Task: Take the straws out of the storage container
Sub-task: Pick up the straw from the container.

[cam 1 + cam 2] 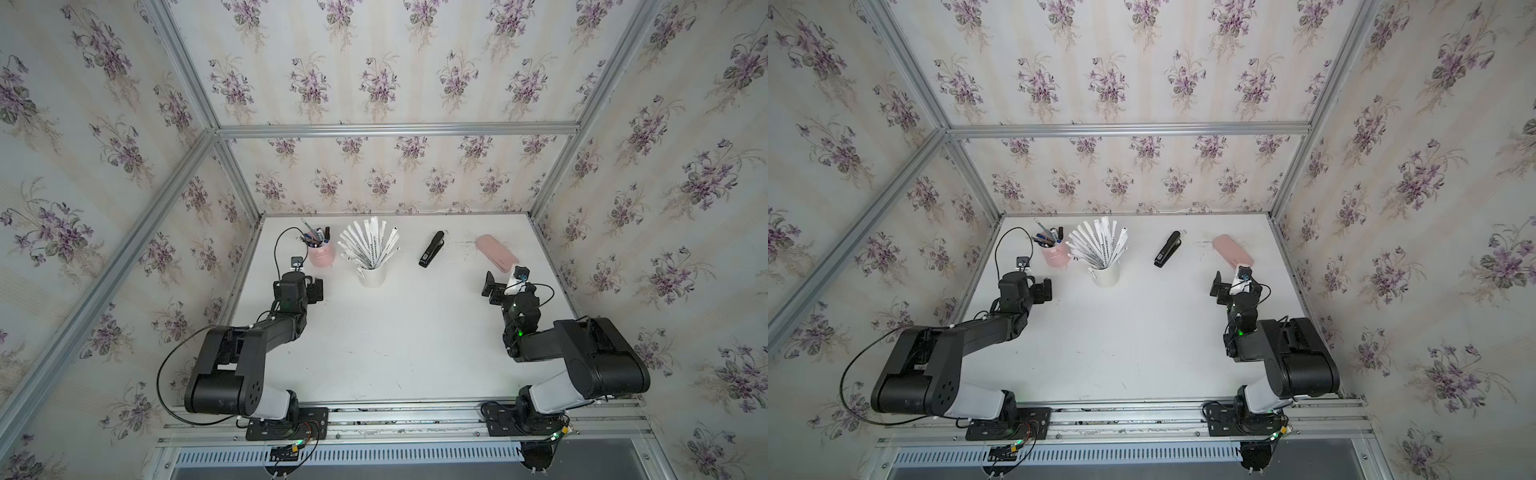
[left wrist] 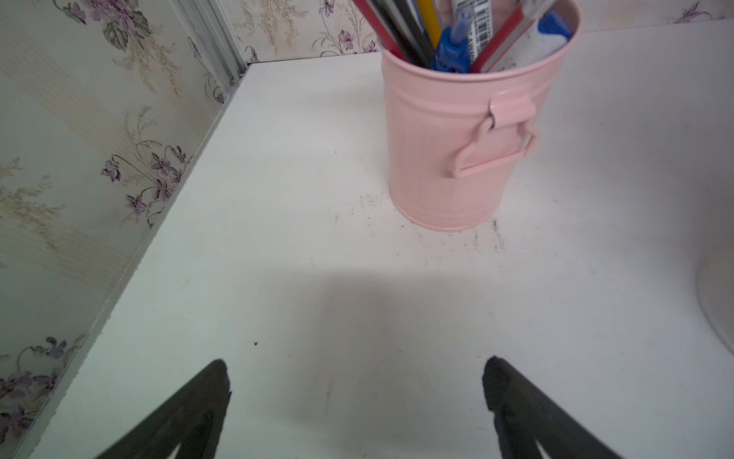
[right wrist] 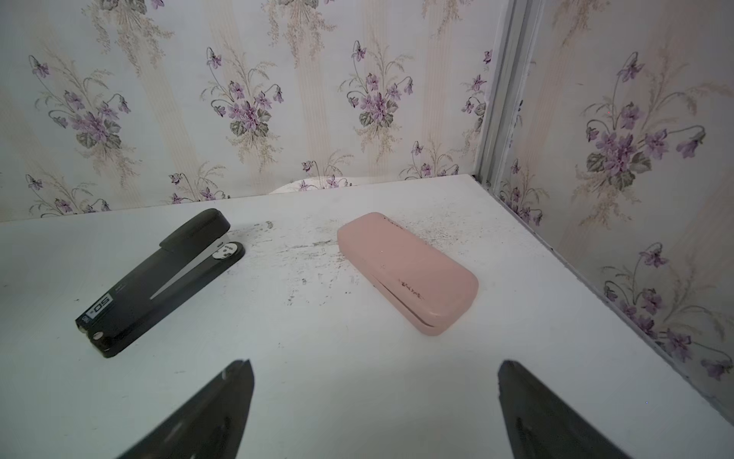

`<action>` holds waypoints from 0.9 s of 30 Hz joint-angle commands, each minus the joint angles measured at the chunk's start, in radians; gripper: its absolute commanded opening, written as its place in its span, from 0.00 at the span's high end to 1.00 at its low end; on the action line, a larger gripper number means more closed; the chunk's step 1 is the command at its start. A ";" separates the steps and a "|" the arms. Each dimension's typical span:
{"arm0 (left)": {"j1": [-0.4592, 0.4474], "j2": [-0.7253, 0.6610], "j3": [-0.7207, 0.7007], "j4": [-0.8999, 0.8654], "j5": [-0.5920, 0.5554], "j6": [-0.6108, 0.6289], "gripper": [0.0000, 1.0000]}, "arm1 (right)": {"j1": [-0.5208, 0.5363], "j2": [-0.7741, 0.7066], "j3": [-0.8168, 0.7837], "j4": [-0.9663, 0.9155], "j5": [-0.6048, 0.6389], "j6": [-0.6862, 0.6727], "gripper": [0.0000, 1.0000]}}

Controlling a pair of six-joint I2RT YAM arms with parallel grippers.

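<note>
The straws (image 1: 368, 245) (image 1: 1100, 245), in white wrappers with black print, fan out of the storage container (image 1: 372, 276) (image 1: 1106, 276), a small white cup standing at the back of the table in both top views. My left gripper (image 1: 316, 289) (image 1: 1047, 289) hovers open to the left of the cup, apart from it. In the left wrist view this gripper (image 2: 357, 369) is empty, and only the container's wall (image 2: 719, 310) shows at the frame's side. My right gripper (image 1: 490, 286) (image 1: 1217, 286) (image 3: 375, 369) is open and empty over the right side.
A pink pen cup (image 1: 321, 255) (image 1: 1055, 254) (image 2: 460, 151) full of pens stands just left of the straws. A black stapler (image 1: 431, 249) (image 1: 1168, 249) (image 3: 159, 282) and a pink case (image 1: 496, 252) (image 1: 1232, 250) (image 3: 409, 274) lie to the right. Walls enclose the white table (image 1: 395, 340).
</note>
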 commanded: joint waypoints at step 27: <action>0.001 0.001 0.005 0.037 -0.004 0.009 0.00 | -0.004 0.000 0.001 0.026 -0.007 -0.008 0.07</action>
